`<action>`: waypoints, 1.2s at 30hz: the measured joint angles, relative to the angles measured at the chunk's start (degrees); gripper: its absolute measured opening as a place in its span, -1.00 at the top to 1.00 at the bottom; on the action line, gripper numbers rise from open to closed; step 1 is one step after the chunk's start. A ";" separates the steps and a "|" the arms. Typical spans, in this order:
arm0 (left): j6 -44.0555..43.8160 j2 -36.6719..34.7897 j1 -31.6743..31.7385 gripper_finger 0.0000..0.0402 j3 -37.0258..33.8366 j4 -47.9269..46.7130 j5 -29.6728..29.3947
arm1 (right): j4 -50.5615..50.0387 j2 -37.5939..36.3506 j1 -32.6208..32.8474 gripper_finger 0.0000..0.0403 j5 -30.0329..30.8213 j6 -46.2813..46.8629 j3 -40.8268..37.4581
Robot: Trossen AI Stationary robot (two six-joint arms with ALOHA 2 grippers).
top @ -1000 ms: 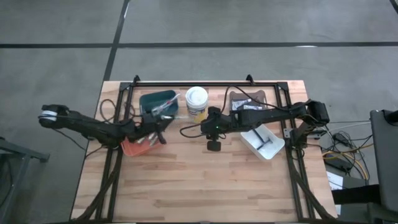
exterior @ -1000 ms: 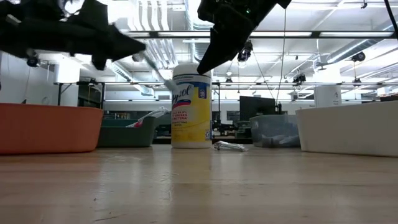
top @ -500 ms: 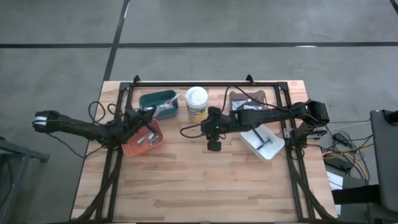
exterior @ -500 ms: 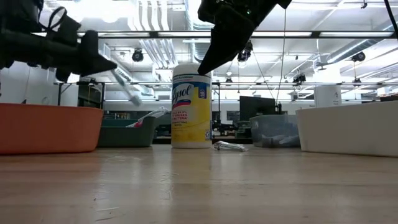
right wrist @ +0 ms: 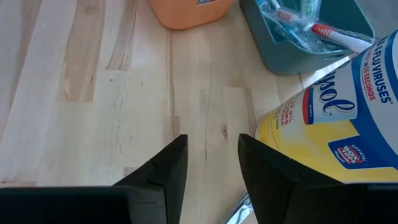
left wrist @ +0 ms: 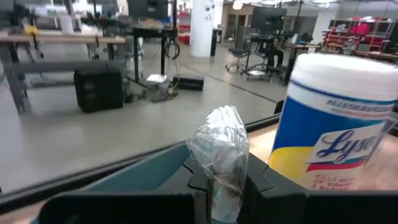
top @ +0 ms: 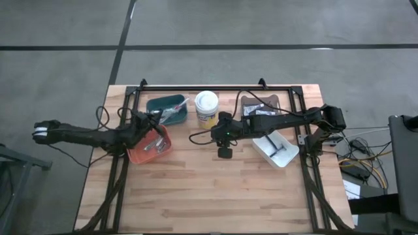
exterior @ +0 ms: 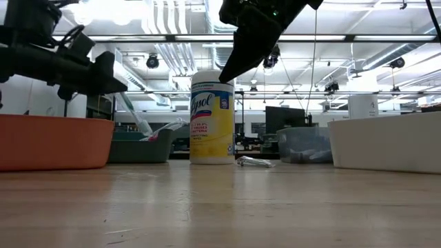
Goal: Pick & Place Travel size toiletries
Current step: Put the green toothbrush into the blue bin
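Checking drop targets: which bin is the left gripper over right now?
The teal bin; the left gripper hangs over its near-left part, clear-wrapped item in its grip. The orange, grey and white bins lie elsewhere.

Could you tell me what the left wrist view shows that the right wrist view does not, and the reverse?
Only the left wrist view shows the left gripper shut on a plastic-wrapped item, with the room's floor and desks beyond the table.

Only the right wrist view shows the right gripper open and empty above bare wood, the orange bin, and wrapped toothbrushes lying in the teal bin.

Both show the yellow-labelled tub and part of the teal bin.
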 joint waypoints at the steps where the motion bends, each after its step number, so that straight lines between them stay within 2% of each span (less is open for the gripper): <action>1: -1.19 0.01 1.33 0.83 0.00 -0.84 1.31 | 0.02 0.00 0.00 0.34 0.00 0.00 0.00; 8: -9.34 0.79 13.53 0.83 -0.02 -4.28 19.47 | 0.04 0.00 0.00 0.37 0.00 -0.02 0.00; 12: -11.61 1.73 19.22 0.83 -0.06 -4.49 24.78 | 0.07 -0.01 0.00 0.36 0.00 -0.74 0.00; 20: -13.17 3.09 21.86 0.76 -0.50 -5.03 26.74 | 0.13 -0.02 -0.13 0.38 0.00 -3.65 0.00; 28: -12.16 3.21 21.85 0.39 -0.50 -4.87 26.37 | 0.14 -0.02 -0.13 0.39 0.00 -4.03 0.00; 36: -12.03 2.74 21.81 0.04 -0.01 -4.92 28.58 | 0.05 -0.02 -0.13 0.42 0.00 -4.12 -0.02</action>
